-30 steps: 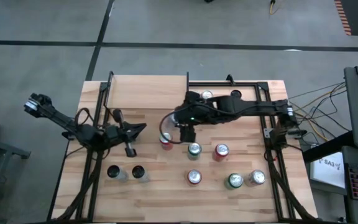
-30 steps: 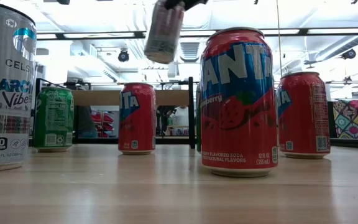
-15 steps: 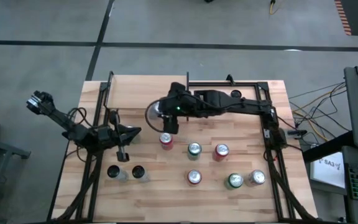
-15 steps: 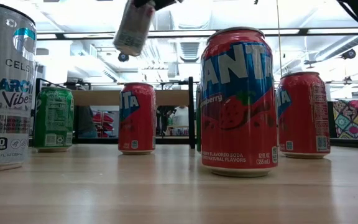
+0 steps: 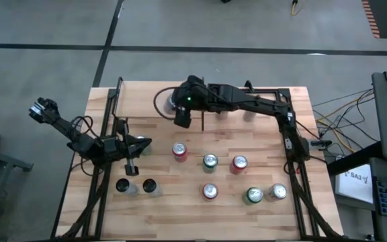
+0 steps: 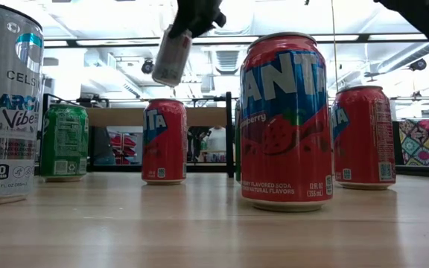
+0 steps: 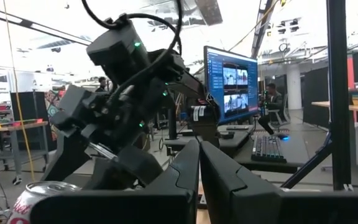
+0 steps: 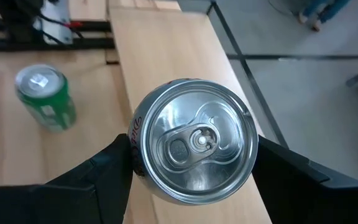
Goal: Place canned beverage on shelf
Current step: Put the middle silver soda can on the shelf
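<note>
My right gripper [image 5: 175, 107] is shut on a canned beverage [image 8: 194, 140] with a silver top, held in the air over the shelf [image 5: 140, 98], a light wood board with black posts at the table's far left. The low view shows the can [image 6: 172, 56] tilted, high above the table. My left gripper [image 5: 132, 166] hovers shut at the table's left side, holding nothing. Several other cans stand upright on the tabletop, among them a red one [image 5: 179, 150] and a green one [image 5: 210, 161]. My right gripper pinches the can's side wall just below its rim [image 8: 135, 149] between the two fingers [image 8: 98, 180], one on each side. The fingers reach in slanting down from the table's right. The can is lifted clear and tilted, its lower end [image 6: 168, 74] hanging below the fingers.
More cans stand nearer the front: red [image 5: 239, 163], silver-topped [image 5: 210, 191], green [image 5: 254, 195], silver [image 5: 277, 192], and two dark ones [image 5: 122, 185] at the left. A black frame [image 5: 274, 91] edges the far right. A large red can [image 6: 285, 123] fills the low view.
My right gripper has carried the can from above the row of cans toward the table's far edge and somewhat left, ending over the shelf. The can has stayed in the hold, tilted and clear of everything.
</note>
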Robot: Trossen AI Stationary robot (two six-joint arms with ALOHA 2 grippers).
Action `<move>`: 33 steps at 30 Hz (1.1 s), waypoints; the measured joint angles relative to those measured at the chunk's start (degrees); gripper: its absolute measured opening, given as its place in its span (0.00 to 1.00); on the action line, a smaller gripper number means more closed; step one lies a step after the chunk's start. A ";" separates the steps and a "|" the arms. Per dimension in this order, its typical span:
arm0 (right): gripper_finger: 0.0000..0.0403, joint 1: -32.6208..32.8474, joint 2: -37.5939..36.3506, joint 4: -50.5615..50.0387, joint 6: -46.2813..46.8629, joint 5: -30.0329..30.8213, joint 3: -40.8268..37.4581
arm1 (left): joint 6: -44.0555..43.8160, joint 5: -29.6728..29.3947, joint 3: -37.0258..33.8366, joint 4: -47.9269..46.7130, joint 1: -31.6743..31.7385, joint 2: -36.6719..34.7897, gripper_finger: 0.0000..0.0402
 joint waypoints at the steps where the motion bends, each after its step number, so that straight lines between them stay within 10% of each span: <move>1: 0.66 -0.27 0.00 -0.77 -0.06 0.10 0.02 | -0.06 -0.04 0.00 -0.14 0.00 0.00 0.00; 33: 0.66 -3.12 -0.26 -13.38 1.20 -2.85 -0.05 | -1.70 -0.15 -0.07 -1.10 0.04 2.86 0.00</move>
